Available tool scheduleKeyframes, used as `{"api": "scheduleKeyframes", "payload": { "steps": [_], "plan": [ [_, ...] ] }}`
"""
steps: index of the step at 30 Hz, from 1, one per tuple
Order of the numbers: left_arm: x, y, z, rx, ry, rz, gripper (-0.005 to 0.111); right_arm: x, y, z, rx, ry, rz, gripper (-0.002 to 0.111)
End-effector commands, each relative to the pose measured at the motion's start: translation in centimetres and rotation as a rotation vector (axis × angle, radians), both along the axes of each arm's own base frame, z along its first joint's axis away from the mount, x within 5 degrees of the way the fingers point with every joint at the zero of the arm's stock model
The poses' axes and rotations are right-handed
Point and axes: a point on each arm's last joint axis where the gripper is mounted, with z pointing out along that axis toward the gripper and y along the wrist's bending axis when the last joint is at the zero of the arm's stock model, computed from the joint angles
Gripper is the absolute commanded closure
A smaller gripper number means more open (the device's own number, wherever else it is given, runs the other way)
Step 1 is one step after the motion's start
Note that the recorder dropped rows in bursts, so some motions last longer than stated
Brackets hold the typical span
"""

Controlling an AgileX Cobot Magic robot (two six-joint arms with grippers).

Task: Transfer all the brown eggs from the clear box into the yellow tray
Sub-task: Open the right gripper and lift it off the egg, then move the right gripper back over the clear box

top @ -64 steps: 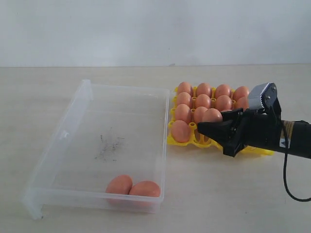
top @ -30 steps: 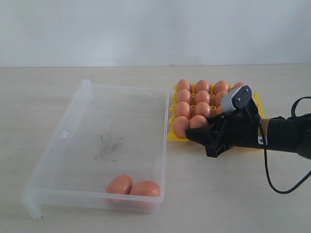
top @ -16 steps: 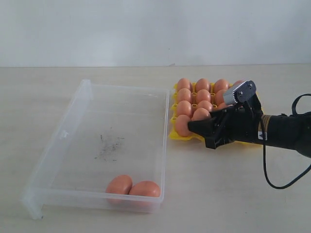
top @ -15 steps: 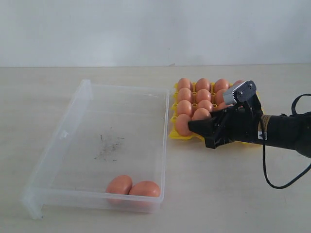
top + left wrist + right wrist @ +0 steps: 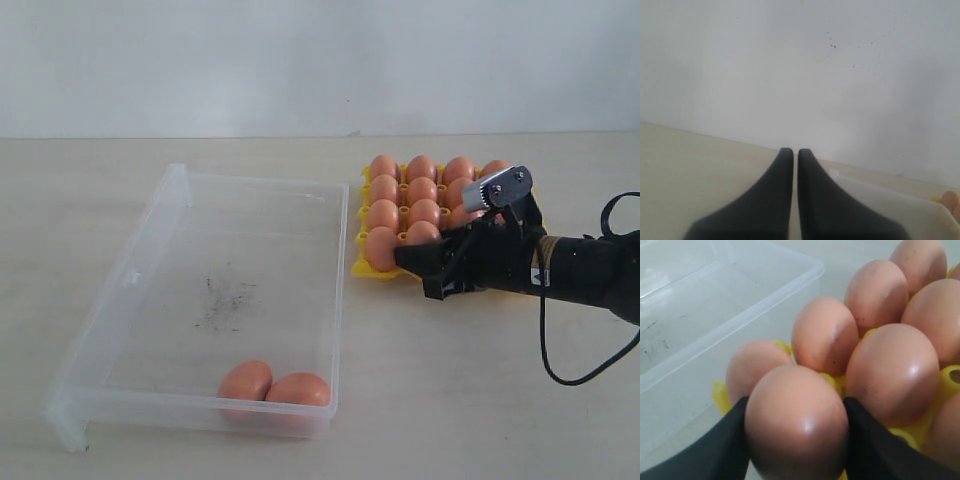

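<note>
Brown egg [image 5: 796, 425] is clamped by its sides in the right gripper [image 5: 796, 407], jaws spread wide around it. It sits over the near row of the yellow tray [image 5: 357, 268], second cup from the clear box [image 5: 120, 285]. Long axis is roughly upright, like the tray neighbours; can't tell if it's seated. Two loose eggs [image 5: 246, 380] lie on their sides at the box's near wall, touching, the right one's long axis along that wall, the left one's slantwise to it. The left gripper [image 5: 795, 151] is pinched together, empty, facing the white wall [image 5: 790, 75].
</note>
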Motion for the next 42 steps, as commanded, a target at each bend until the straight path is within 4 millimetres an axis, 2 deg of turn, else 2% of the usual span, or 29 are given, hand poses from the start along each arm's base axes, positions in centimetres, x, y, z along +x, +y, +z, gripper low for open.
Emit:
{"api": "scheduleKeyframes", "payload": {
  "steps": [1, 9, 19, 23, 26, 27, 28, 32, 38, 39, 40, 42],
  "plan": [
    [0.0, 0.0, 0.1, 0.003, -0.005, -0.004, 0.103, 0.3, -0.1, 0.5, 0.036, 0.007, -0.036, 0.055],
    [0.0, 0.0, 0.1, 0.003, -0.005, -0.004, 0.103, 0.4, -0.1, 2.0, 0.075, -0.02, -0.048, 0.053],
    [0.0, 0.0, 0.1, 0.003, -0.005, -0.004, 0.103, 0.7, -0.7, 5.7, 0.034, -0.075, -0.13, 0.053],
    [0.0, 0.0, 0.1, 0.003, -0.005, -0.004, 0.103, 0.0, -0.1, 7.2, 0.098, -0.062, -0.064, 0.057],
    [0.0, 0.0, 0.1, 0.003, -0.005, -0.004, 0.103, -1.4, 1.1, 8.4, 0.126, -0.118, 0.132, 0.085],
    [0.0, 0.0, 0.1, 0.003, -0.005, -0.004, 0.103, -1.9, 1.5, 8.8, 0.134, -0.14, 0.196, 0.103],
    [0.0, 0.0, 0.1, 0.003, -0.005, -0.004, 0.103, -2.2, 1.9, 9.3, 0.142, -0.156, 0.24, 0.108],
    [0.0, 0.0, 0.1, 0.003, -0.005, -0.004, 0.103, -2.3, 4.1, 10.9, 0.062, -0.137, 0.327, 0.109],
    [0.0, 0.0, 0.1, 0.003, -0.005, -0.004, 0.103, -1.4, 10.1, 12.7, -0.394, -0.166, 0.26, 0.109],
    [0.0, 0.0, 0.1, 0.003, -0.005, -0.004, 0.103, -1.5, 11.2, 13.1, -0.426, -0.17, 0.23, 0.109],
    [0.0, 0.0, 0.1, 0.003, -0.005, -0.004, 0.103, -2.2, 13.2, 13.9, -0.408, -0.187, 0.228, 0.109],
    [0.0, 0.0, 0.1, 0.003, -0.005, -0.004, 0.103, -3.2, 14.8, 14.4, -0.374, -0.197, 0.295, 0.109]
  ]
}}
